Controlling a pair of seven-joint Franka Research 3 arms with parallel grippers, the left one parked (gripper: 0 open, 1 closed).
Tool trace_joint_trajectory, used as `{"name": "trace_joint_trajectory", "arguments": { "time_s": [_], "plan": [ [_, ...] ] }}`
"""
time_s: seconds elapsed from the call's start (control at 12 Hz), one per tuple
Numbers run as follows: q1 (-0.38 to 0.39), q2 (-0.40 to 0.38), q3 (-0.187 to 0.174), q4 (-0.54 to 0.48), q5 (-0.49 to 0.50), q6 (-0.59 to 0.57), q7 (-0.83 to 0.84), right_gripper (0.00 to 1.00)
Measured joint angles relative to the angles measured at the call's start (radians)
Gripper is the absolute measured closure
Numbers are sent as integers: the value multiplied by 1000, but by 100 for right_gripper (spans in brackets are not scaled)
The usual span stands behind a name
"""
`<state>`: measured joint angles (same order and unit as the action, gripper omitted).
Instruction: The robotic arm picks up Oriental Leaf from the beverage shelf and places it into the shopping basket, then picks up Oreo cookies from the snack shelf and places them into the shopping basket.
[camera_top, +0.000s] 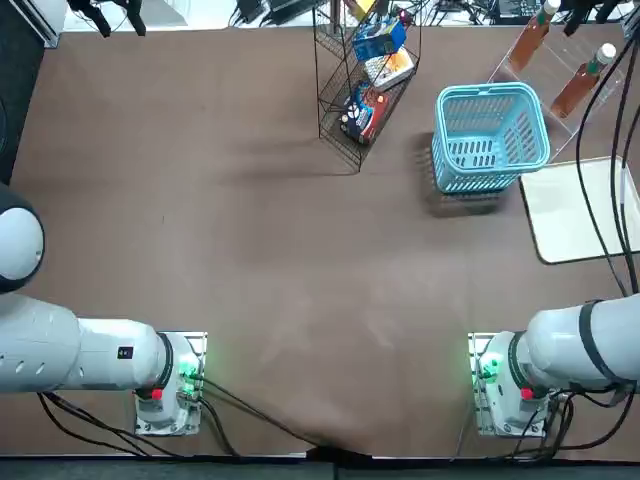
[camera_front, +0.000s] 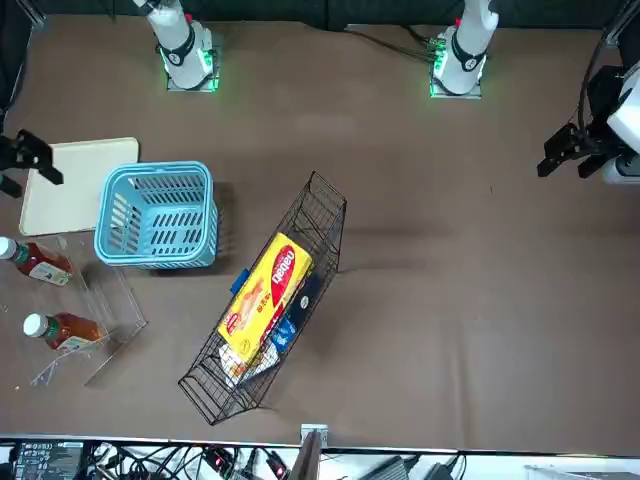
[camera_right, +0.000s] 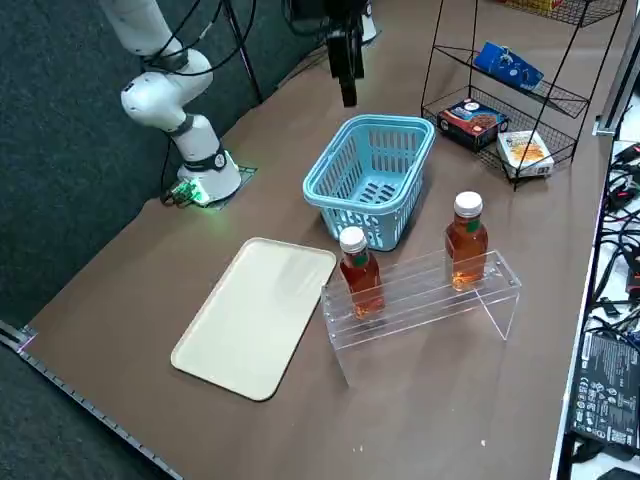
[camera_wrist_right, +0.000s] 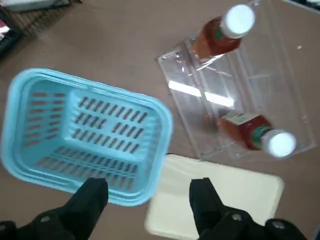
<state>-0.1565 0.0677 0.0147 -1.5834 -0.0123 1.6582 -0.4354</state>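
Right hand (camera_wrist_right: 149, 200) held apart above the surface (camera_right: 450, 400) | two amber tea bottles (camera_right: 468, 242) (white-capped) borne by the clear acrylic stand (camera_right: 420, 298), beside the light blue slotted basket (camera_right: 370, 178)

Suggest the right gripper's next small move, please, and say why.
Probably shift the black right gripper toward the amber tea bottle with a white cap, since its open fingers hold nothing and the bottle still lies on the clear acrylic stand.
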Motion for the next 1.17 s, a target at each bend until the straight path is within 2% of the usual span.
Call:
{"name": "trace_joint_trajectory", "arguments": {
  "time_s": [0.25, 0.67, 0.83, 1.17],
  "plan": [
    [-87, 60, -4, 41, 0, 33, -198, 0],
    [-216, 206, -7, 194, 0, 40, -466, 0],
    [-239, 261, -7, 234, 0, 46, -533, 0],
    [-235, 284, -2, 239, 0, 67, -553, 0]
  ]
}}
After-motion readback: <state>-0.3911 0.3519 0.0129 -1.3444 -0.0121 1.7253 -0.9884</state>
